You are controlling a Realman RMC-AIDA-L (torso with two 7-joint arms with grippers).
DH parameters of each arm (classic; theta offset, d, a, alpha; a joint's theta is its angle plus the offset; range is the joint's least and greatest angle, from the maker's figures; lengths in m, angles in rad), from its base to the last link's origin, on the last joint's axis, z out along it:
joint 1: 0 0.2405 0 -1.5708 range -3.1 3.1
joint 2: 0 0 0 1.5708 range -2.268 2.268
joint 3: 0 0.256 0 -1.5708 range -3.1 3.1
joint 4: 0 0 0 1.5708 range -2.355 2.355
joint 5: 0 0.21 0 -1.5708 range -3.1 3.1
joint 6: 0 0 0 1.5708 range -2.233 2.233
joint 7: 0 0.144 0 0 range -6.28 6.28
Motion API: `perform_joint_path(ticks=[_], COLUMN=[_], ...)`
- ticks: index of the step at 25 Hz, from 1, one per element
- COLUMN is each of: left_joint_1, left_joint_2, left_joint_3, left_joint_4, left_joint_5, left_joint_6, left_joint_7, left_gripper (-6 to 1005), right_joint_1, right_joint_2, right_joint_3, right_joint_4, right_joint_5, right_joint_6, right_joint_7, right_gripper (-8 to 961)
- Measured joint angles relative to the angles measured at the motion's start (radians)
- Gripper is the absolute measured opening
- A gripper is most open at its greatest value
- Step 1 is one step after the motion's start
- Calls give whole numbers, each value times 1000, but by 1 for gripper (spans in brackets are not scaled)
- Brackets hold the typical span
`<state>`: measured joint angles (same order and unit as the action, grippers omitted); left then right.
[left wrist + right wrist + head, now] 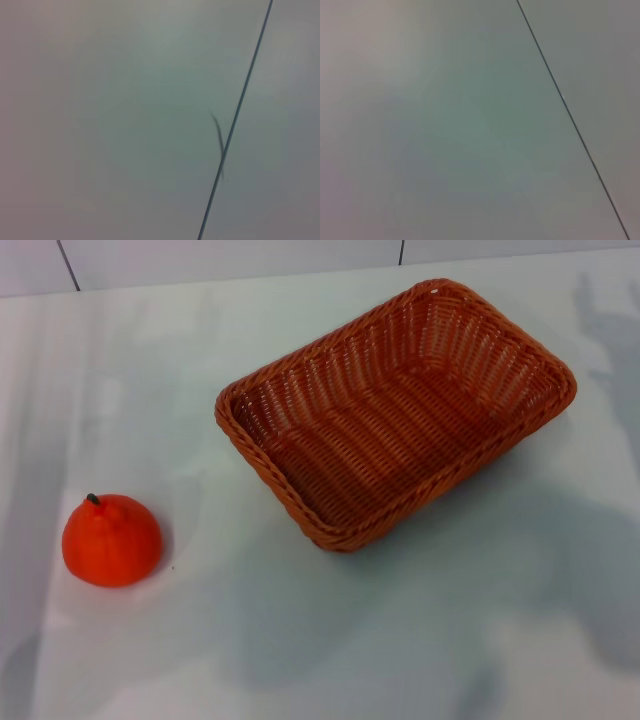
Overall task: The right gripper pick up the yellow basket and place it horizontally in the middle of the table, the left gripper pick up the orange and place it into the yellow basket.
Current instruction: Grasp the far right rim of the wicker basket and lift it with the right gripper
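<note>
**Basket and orange sit on the table, no claws in sight**

The orange-brown basket [396, 415] sits on the table [420, 640]. It is big and woven, with an orange-brown colour and a braided rim. It rests flat on its bottom with its open side up. There is nothing inside it. It lies at a slant, so one short end points toward the far right corner of the table and the other short end points toward the near left. It is in the right half of the table, closer to the far edge than to the near edge.

The orange [111, 540] sits on the table near the left edge. It is small, round and bright, with a short dark stem on top. It stands upright. It is well apart from the basket, and bare table lies between them.

Soft grey shadows lie on the table along the right side and near the front edge.

The left gripper and the right gripper do not show in any view, so I cannot tell if the claws are open or closed. Nothing is holding the basket or the orange.

The two wrist views show only a plain pale surface [125, 125] with a thin dark line [240, 105] running across it.
</note>
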<state>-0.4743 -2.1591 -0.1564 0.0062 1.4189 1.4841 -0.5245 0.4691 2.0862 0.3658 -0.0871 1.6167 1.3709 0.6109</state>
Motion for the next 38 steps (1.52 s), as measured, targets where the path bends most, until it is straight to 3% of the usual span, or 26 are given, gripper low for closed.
perform_joint_path(ticks=[9, 13, 17, 22, 25, 30, 35, 38], left_joint_1=[8, 11, 12, 16, 16, 16, 16, 16], left_joint_2=[-3, -3, -4, -4, -4, -5, -7, -7], left_joint_3=[-3, -5, -5, -6, -6, -4, -1, 1], left_joint_4=[0, 0, 0, -1, -3, -8, -14, -21], left_joint_5=[0, -3, -4, -6, -7, -1, -1, 0], left_joint_6=[6, 9, 9, 8, 4, 2, 3, 2], left_joint_7=[0, 0, 0, -1, -1, -2, -3, -5], left_gripper=[703, 702, 702, 702, 703, 702, 703, 703], right_joint_1=[4, 12, 38, 81, 107, 185, 265, 332], right_joint_2=[0, -14, -55, -136, -164, -166, -165, -167], right_joint_3=[-7, -60, -210, -527, -671, -771, -842, -872], right_joint_4=[14, -5, -131, -430, -625, -877, -951, -954], right_joint_5=[-7, -57, -130, -326, -466, -707, -900, -1039], right_joint_6=[-24, -32, -33, -9, 64, 173, 221, 246], right_joint_7=[1, 81, 362, 925, 1194, 1483, 1607, 1672], right_gripper=[655, 655, 656, 656, 655, 672, 756, 870])
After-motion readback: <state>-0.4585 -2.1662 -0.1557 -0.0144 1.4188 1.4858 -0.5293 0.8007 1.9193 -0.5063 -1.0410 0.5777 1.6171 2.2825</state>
